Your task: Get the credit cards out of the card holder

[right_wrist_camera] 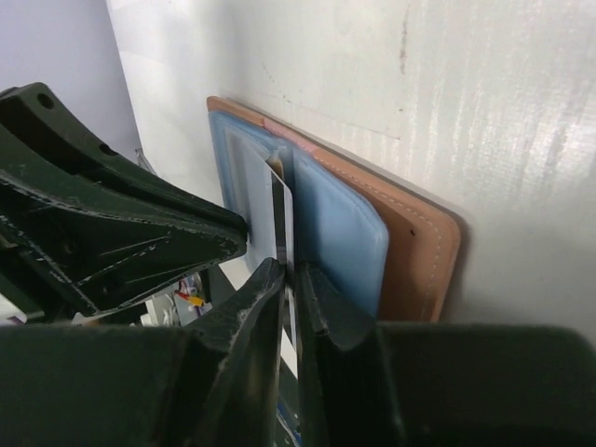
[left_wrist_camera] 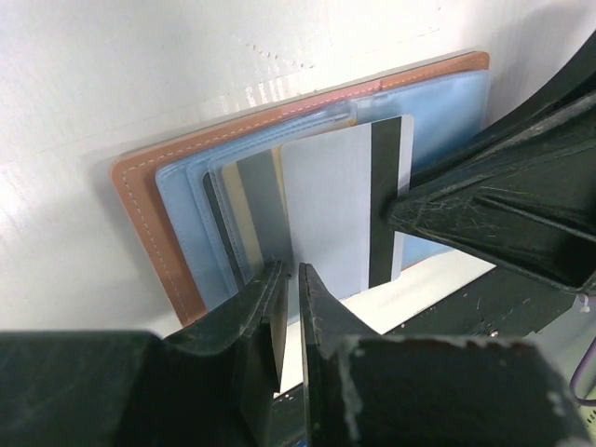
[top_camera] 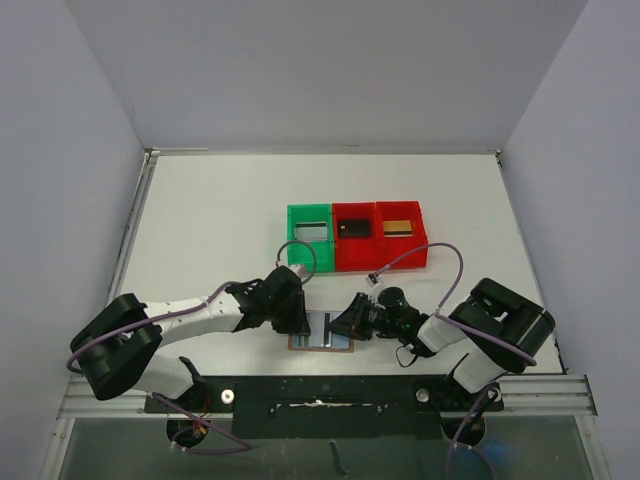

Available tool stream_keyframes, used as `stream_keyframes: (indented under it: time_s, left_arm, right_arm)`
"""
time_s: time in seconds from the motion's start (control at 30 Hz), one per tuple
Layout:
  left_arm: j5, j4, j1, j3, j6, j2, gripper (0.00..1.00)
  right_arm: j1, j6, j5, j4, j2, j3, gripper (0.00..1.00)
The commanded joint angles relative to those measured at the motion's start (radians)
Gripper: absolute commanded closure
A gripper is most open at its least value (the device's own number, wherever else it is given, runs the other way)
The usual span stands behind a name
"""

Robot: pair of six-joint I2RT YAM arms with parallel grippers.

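The card holder (top_camera: pixel 322 346) lies open near the table's front edge, brown leather (left_wrist_camera: pixel 140 223) with blue-grey pockets (right_wrist_camera: pixel 340 233). A white credit card with a black stripe (left_wrist_camera: pixel 340 214) sticks partway out of a pocket. My right gripper (right_wrist_camera: pixel 291 270) is shut on that card's edge (right_wrist_camera: pixel 282 200); its fingers (left_wrist_camera: pixel 484 214) reach in from the right. My left gripper (left_wrist_camera: pixel 296 272) sits at the holder's near edge, its jaws almost together on the same white card. Grey and gold card edges (left_wrist_camera: pixel 253 219) show in the left pockets. Both grippers (top_camera: pixel 297 312) (top_camera: pixel 352 322) meet over the holder.
Behind the holder stand a green bin (top_camera: pixel 293 222) and two red bins (top_camera: pixel 355 258) (top_camera: pixel 420 235), side by side. Each holds a card: silver-grey, black, gold-tan. Grey walls close in the table on three sides.
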Motion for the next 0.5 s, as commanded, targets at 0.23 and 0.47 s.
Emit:
stream_keyframes:
  time_s: [0.23,0.47]
  left_arm:
    - [-0.005,-0.003,-0.019,0.017,0.015,0.04,0.9]
    - [-0.004,0.011,-0.021,-0.001,0.0,0.027,0.9]
  right_arm:
    - [0.007,0.009,-0.01,0.048,0.046,0.054,0.79]
    - [0.019,0.063,-0.022,0.203,0.125,0.025,0.87]
